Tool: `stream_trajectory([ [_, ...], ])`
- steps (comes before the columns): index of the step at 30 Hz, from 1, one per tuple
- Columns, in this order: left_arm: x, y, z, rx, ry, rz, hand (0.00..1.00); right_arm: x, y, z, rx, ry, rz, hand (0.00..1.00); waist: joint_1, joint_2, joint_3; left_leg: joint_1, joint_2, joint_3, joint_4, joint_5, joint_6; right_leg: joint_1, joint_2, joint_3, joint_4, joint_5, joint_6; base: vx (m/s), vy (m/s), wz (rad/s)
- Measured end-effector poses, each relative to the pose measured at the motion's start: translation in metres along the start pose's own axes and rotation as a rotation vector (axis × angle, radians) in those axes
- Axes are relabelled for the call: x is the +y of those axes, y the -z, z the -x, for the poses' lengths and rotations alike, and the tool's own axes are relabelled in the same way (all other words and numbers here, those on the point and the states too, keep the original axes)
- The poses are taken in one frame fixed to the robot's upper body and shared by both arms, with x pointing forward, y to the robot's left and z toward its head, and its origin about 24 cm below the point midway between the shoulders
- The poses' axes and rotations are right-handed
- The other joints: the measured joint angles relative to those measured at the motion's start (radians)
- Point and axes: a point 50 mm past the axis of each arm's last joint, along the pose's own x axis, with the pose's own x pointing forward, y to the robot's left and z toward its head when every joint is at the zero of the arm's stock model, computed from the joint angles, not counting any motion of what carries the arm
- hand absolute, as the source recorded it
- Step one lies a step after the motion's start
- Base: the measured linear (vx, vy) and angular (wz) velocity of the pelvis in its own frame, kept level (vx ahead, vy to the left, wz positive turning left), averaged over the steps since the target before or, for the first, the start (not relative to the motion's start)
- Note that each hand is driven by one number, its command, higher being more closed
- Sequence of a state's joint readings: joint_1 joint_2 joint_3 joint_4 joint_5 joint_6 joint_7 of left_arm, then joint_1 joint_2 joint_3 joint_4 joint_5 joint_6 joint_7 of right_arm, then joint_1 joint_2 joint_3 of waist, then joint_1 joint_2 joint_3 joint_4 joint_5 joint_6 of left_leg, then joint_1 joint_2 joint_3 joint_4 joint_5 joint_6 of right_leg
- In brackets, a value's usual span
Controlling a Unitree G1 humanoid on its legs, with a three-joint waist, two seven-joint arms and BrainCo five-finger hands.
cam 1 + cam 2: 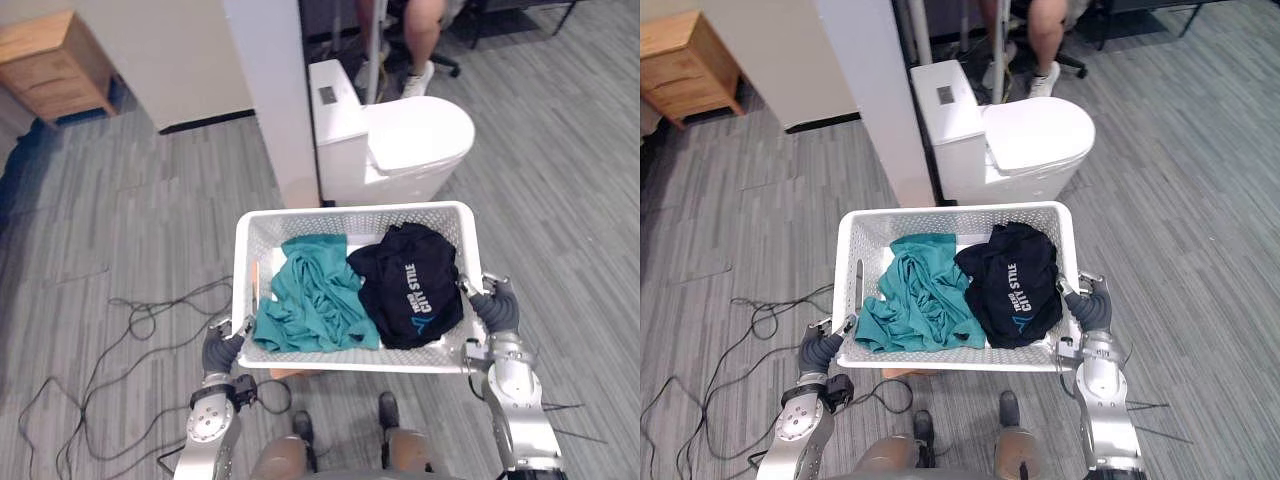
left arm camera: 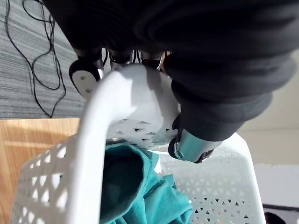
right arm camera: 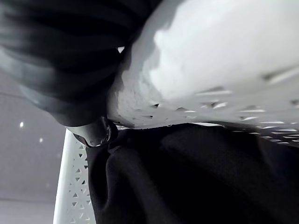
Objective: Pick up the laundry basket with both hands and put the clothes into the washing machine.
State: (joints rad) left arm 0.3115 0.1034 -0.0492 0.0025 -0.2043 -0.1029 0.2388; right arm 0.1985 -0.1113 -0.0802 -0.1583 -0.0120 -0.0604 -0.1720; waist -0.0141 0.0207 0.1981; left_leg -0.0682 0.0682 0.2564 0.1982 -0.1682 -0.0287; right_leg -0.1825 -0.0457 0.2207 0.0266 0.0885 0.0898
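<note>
I hold a white perforated laundry basket (image 1: 350, 212) off the floor in front of me. A crumpled teal garment (image 1: 315, 295) lies in its left half and a black printed T-shirt (image 1: 410, 285) in its right half. My left hand (image 1: 222, 350) grips the basket's left rim (image 2: 93, 140), with its fingers curled over the edge and its thumb (image 2: 191, 147) inside by the teal cloth (image 2: 154, 200). At the right rim (image 3: 210, 70), my right hand (image 1: 497, 308) clamps on, thumb (image 3: 93, 130) against the black shirt (image 3: 187, 177). Just beyond the basket stands a white toilet (image 1: 400, 140) with a rounded closed lid.
A white pillar (image 1: 270, 90) rises left of the toilet. A wooden cabinet (image 1: 50, 60) stands at the far left. A person's legs (image 1: 420, 40) show behind the toilet. A wooden surface (image 2: 28, 154) lies under the basket's near left corner.
</note>
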Motion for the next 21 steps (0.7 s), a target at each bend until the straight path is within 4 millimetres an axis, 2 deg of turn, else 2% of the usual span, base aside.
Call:
stream_trajectory([
  [1,0.0,-0.001,0.0,-0.003,0.001,0.0,1.0,0.0,0.001,0.001,0.003,0.001,-0.001,1.0,-0.004,-0.001,0.0,-0.01,0.008,0.05,0.041,-0.031,0.008,-0.025,0.012,0.039,0.007,0.018,0.006,-0.05,0.075,-1.68],
  [2,0.0,-0.001,-0.001,-0.005,0.0,0.001,1.0,0.0,0.0,0.001,0.002,0.001,-0.003,1.0,-0.008,-0.002,0.0,-0.015,0.017,0.088,0.058,-0.045,0.012,-0.043,0.019,0.028,-0.005,0.046,-0.003,-0.07,0.062,-1.63],
  [3,0.002,-0.002,-0.001,-0.008,-0.006,0.0,1.0,0.002,-0.001,0.0,-0.002,0.0,-0.011,1.0,-0.011,-0.005,-0.001,-0.016,0.041,0.148,0.064,-0.058,0.02,-0.047,0.024,-0.033,-0.043,0.069,-0.046,-0.11,0.006,-1.66],
  [4,0.001,-0.005,-0.004,-0.02,-0.009,0.005,1.0,0.004,-0.002,-0.002,-0.01,0.001,-0.021,1.0,-0.016,-0.001,0.003,-0.017,0.062,0.228,0.072,-0.064,0.029,-0.087,0.0,-0.2,-0.011,0.027,-0.13,-0.12,0.014,-2.06],
  [5,0.003,-0.007,-0.006,-0.029,-0.01,0.0,1.0,0.006,0.001,-0.004,0.003,-0.001,-0.023,1.0,-0.026,-0.002,0.003,0.002,0.084,0.309,0.076,-0.065,0.028,-0.131,-0.045,-0.418,0.077,-0.032,-0.18,-0.07,-0.006,-1.82],
  [6,0.004,-0.007,-0.006,-0.029,-0.014,0.0,1.0,0.006,0.004,-0.005,0.014,-0.002,-0.021,1.0,-0.024,-0.002,0.003,0.016,0.096,0.347,0.08,-0.069,0.029,-0.135,-0.068,-0.528,0.12,-0.06,-0.194,-0.04,-0.002,-1.86],
  [7,0.007,-0.007,-0.006,-0.029,-0.026,0.002,1.0,0.009,0.01,-0.005,0.043,-0.005,-0.026,1.0,-0.017,-0.003,0.003,0.054,0.116,0.419,0.082,-0.076,0.027,-0.122,-0.117,-0.742,0.213,-0.117,-0.227,0.0,-0.063,-1.58],
  [8,0.009,-0.006,-0.005,-0.027,-0.033,0.0,1.0,0.011,0.014,-0.005,0.061,-0.014,-0.027,1.0,-0.016,-0.003,0.002,0.083,0.129,0.462,0.084,-0.089,0.012,-0.094,-0.149,-0.863,0.266,-0.154,-0.246,0.03,-0.116,-1.81],
  [9,0.01,-0.007,-0.006,-0.028,-0.041,0.005,1.0,0.013,0.018,-0.004,0.074,-0.026,-0.024,1.0,-0.019,-0.008,-0.003,0.103,0.14,0.504,0.109,-0.114,-0.02,-0.066,-0.162,-0.941,0.286,-0.161,-0.192,0.07,-0.125,-1.45],
  [10,0.01,-0.007,-0.006,-0.03,-0.045,0.009,1.0,0.015,0.018,-0.005,0.076,-0.031,-0.024,1.0,-0.014,-0.004,-0.001,0.103,0.155,0.513,0.142,-0.135,-0.036,-0.075,-0.141,-0.913,0.287,-0.161,-0.174,0.07,-0.12,-1.33],
  [11,0.009,-0.007,-0.006,-0.028,-0.045,0.012,1.0,0.014,0.02,-0.006,0.081,-0.033,-0.016,1.0,-0.01,0.005,-0.001,0.099,0.186,0.512,0.19,-0.153,-0.038,-0.087,-0.107,-0.871,0.286,-0.171,-0.171,0.13,-0.19,-1.45],
  [12,0.008,-0.004,-0.005,-0.017,-0.042,0.017,1.0,0.012,0.022,-0.005,0.094,-0.037,-0.008,1.0,0.0,0.008,0.0,0.078,0.256,0.468,0.331,-0.167,-0.017,-0.087,-0.053,-0.814,0.285,-0.192,-0.176,0.14,-0.2,-1.39],
  [13,0.007,-0.002,-0.004,-0.01,-0.042,0.019,1.0,0.011,0.022,-0.005,0.094,-0.039,0.001,1.0,0.004,0.01,0.001,0.054,0.294,0.433,0.426,-0.166,0.004,-0.08,-0.03,-0.792,0.285,-0.198,-0.182,0.16,-0.23,-1.51],
  [14,0.006,0.002,-0.001,0.007,-0.037,0.019,1.0,0.008,0.021,-0.007,0.087,-0.043,0.023,1.0,0.005,0.02,0.006,0.001,0.349,0.335,0.6,-0.159,0.047,-0.06,0.012,-0.758,0.286,-0.213,-0.195,0.16,-0.12,-1.31],
  [15,0.003,0.009,0.001,0.039,-0.027,0.019,1.0,0.003,0.021,-0.008,0.081,-0.042,0.046,1.0,0.005,0.024,0.009,-0.052,0.335,0.206,0.728,-0.162,0.042,-0.032,0.041,-0.713,0.284,-0.225,-0.201,0.16,-0.077,-1.26],
  [16,0.001,0.013,0.002,0.056,-0.021,0.018,1.0,0.001,0.02,-0.008,0.079,-0.04,0.056,1.0,0.004,0.025,0.01,-0.078,0.305,0.143,0.761,-0.164,0.04,-0.016,0.049,-0.693,0.278,-0.226,-0.203,0.15,-0.01,-1.12],
  [17,-0.002,0.018,0.004,0.077,-0.014,0.021,1.0,-0.003,0.02,-0.008,0.077,-0.033,0.066,1.0,0.004,0.025,0.011,-0.119,0.24,0.055,0.776,-0.164,0.039,0.008,0.062,-0.654,0.257,-0.227,-0.203,0.1,0.013,-0.83],
  [18,-0.001,0.02,0.006,0.086,-0.016,0.024,1.0,-0.003,0.02,-0.008,0.075,-0.031,0.066,1.0,0.007,0.024,0.011,-0.14,0.207,0.014,0.764,-0.164,0.038,0.019,0.066,-0.633,0.245,-0.227,-0.203,0.18,0.048,-1.12],
  [19,-0.002,0.022,0.007,0.093,-0.017,0.027,1.0,-0.003,0.018,-0.007,0.069,-0.028,0.062,1.0,0.023,0.026,0.014,-0.183,0.14,-0.044,0.702,-0.164,0.036,0.04,0.076,-0.588,0.215,-0.227,-0.203,0.23,0.075,-1.17],
  [20,-0.002,0.022,0.008,0.096,-0.017,0.029,1.0,-0.004,0.017,-0.005,0.066,-0.027,0.059,1.0,0.034,0.03,0.016,-0.217,0.1,-0.086,0.623,-0.161,0.032,0.063,0.088,-0.557,0.175,-0.226,-0.202,0.23,0.084,-1.12],
  [21,-0.002,0.023,0.008,0.097,-0.017,0.031,1.0,-0.003,0.016,-0.004,0.065,-0.028,0.056,1.0,0.037,0.033,0.017,-0.236,0.081,-0.109,0.569,-0.159,0.028,0.076,0.093,-0.544,0.153,-0.226,-0.201,0.25,0.1,-1.14],
])
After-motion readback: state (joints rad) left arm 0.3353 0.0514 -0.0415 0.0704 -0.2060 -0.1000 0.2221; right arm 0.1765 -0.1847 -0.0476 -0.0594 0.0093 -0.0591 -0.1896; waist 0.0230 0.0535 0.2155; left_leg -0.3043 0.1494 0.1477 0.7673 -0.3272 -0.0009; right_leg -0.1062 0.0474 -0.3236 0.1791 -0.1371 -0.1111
